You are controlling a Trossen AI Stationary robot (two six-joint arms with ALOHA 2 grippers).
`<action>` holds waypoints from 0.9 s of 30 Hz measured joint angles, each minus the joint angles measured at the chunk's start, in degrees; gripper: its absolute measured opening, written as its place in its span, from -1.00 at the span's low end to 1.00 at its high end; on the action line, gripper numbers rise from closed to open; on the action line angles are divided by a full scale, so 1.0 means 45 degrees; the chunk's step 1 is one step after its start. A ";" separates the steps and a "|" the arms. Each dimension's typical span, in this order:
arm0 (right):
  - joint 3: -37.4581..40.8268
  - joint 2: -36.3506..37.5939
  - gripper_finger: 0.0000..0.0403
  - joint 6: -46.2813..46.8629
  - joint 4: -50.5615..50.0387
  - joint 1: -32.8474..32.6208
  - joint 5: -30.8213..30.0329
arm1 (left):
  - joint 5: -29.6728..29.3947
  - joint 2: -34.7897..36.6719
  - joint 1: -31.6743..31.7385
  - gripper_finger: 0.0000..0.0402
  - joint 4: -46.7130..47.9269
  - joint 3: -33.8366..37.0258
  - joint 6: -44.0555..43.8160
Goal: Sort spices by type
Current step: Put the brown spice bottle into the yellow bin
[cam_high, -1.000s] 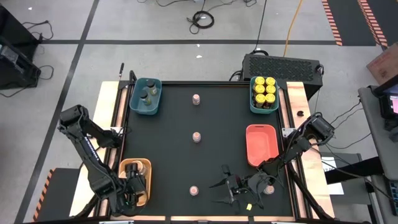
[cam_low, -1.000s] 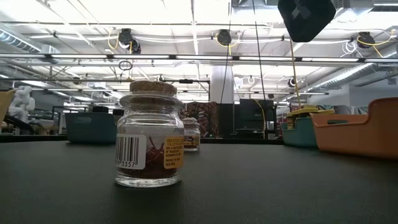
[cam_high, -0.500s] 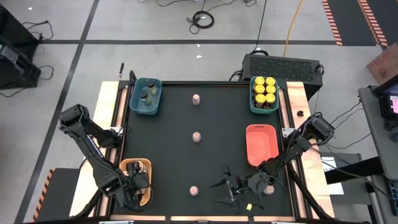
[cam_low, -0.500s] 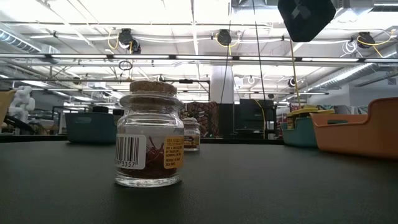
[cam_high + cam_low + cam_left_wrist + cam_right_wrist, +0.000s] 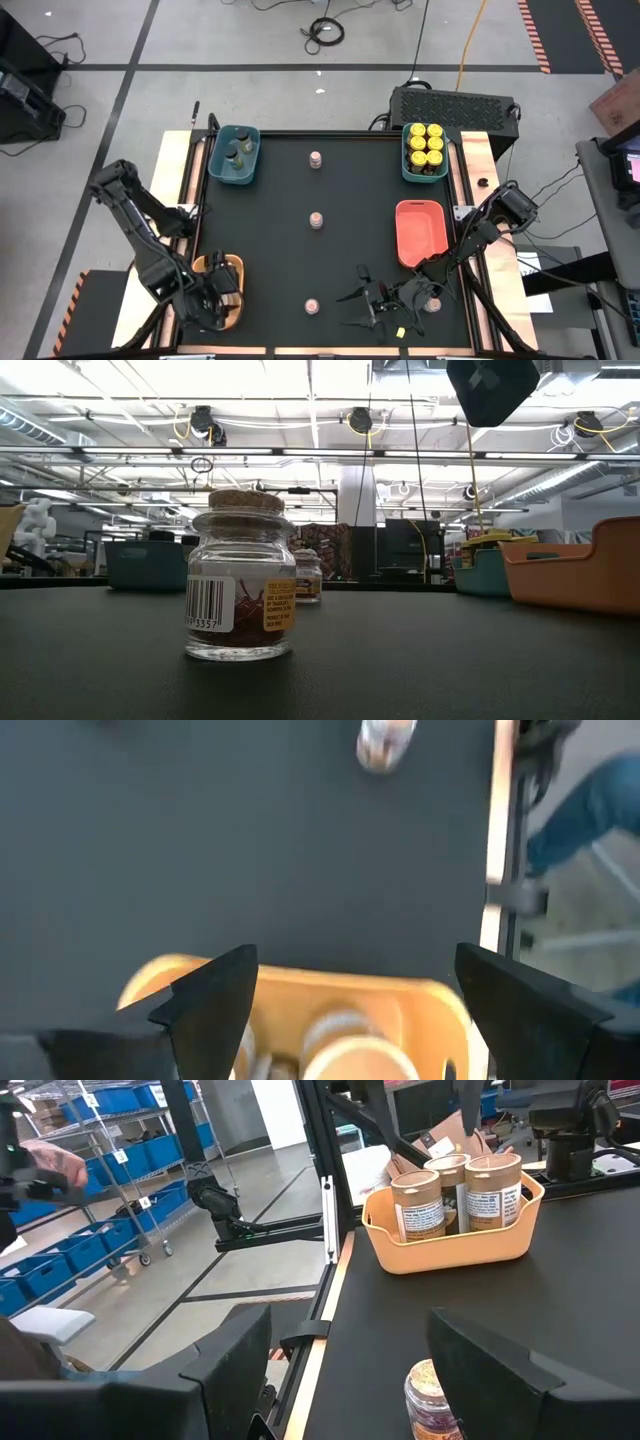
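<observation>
Spices: we see three tan-lidded jars (image 5: pixel 443 1198) standing in yellow tray (image 5: pixel 218 268) at near-left corner of tabletop (image 5: pixel 270 230). Left gripper (image 5: pixel 205 305) sits above that tray, fingers (image 5: pixel 215 990) spread wide, pinching nothing. Three pinkish-lidded jars (image 5: pixel 316 220) stand in line down tabletop middle. Yellow-lidded jars (image 5: pixel 426 143) fill far-right teal tray (image 5: pixel 407 170). Right gripper (image 5: pixel 362 297) waits low at near edge, fingers (image 5: pixel 240 1340) spread, pinching nothing.

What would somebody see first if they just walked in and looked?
Probably the bright yellow-lidded jars packed in the teal tray at the table's far right corner. Then the empty coral tray just below it, and three tiny jars in a line down the black table's middle, like the centre one.
</observation>
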State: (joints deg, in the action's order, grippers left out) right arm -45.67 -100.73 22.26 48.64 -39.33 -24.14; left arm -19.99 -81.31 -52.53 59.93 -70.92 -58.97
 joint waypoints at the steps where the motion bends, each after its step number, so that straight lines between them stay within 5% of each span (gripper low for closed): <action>1: 0.0000 0.0000 0.29 -0.0004 -0.0004 0.0000 0.0000 | -0.0309 0.0008 0.0045 0.70 -0.0079 -0.0104 0.0198; 17: 0.0000 0.0000 0.29 -0.0102 -0.0014 -0.0005 0.0000 | -0.1665 -0.0292 0.1485 0.70 -0.5371 -0.0237 0.5844; 27: 0.0000 0.0000 0.29 -0.0104 -0.0016 -0.0005 0.0014 | -0.1891 -0.2303 0.1771 0.70 -0.8351 -0.0232 0.7993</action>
State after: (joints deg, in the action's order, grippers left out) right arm -45.67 -100.73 21.79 48.56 -39.35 -24.08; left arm -28.50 -91.67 -44.56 22.35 -71.96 -23.00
